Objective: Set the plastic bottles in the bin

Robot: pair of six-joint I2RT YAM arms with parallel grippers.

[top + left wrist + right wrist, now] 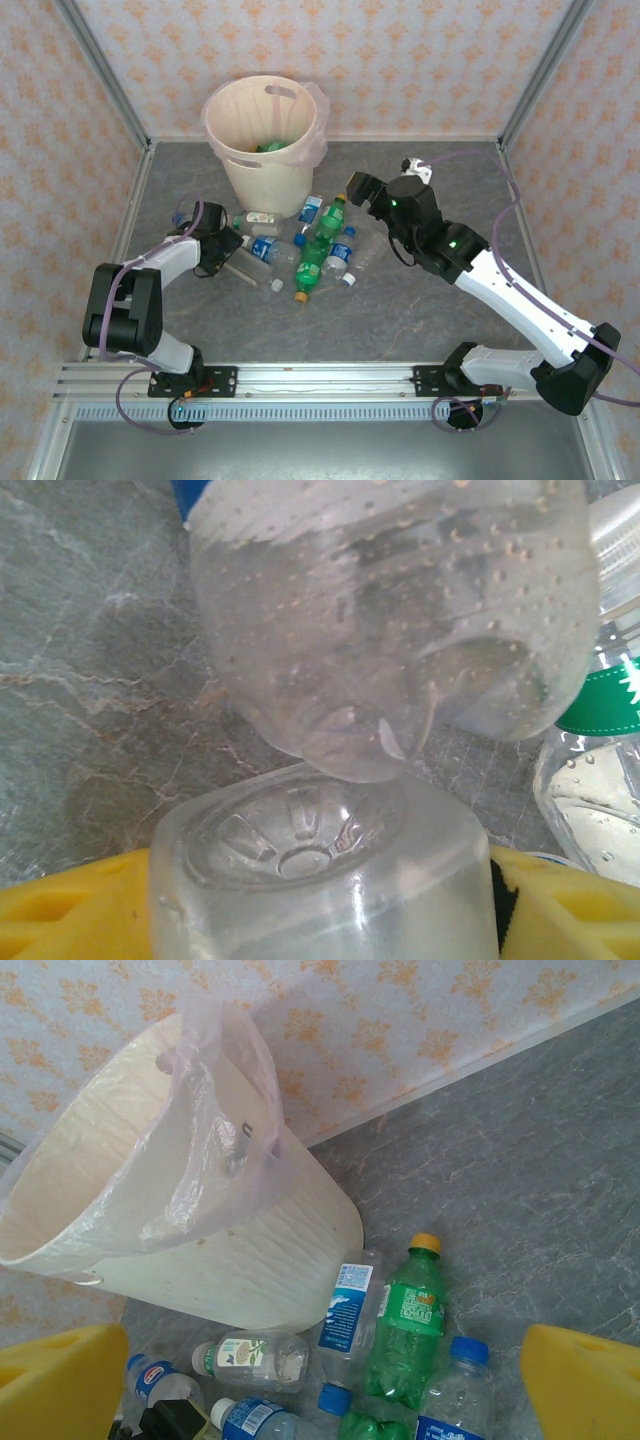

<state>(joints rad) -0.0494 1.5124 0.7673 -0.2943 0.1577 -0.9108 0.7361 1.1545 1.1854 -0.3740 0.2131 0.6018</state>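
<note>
the bin (262, 150) stands at the far side of the tabletop (420, 320), its liner (215, 1130) draped over the rim, and a green shape (270, 147) lies inside it. the bottles (315, 245) lie in a loose heap on the tabletop just in front of the bin, between the two arms.

the left end effector (320, 920) is down at the left edge of that heap. its yellow fingers (70, 915) stand on either side of a clear bottle (310, 855), seen base-on. the left finger touches the bottle wall, while a thin dark sliver shows at the right one, so i cannot tell whether the bottle is truly clamped. just beyond it, touching its base rim, lies a wet bottle (390, 630) beaded with droplets (a bit of blue peeks out behind it), and a green-banded bottle (590, 780) lies at the right edge.

the right end effector (357, 190) hovers above the right side of the heap, near the bin, with its yellow fingers spread wide and nothing between them. below it the right wrist view shows a green bottle (405, 1330) with a yellow cap, a blue-labelled bottle (350, 1310) just beside the bin wall, a white-labelled bottle (255, 1358) on its side, and a blue-capped bottle (455, 1385).
</note>
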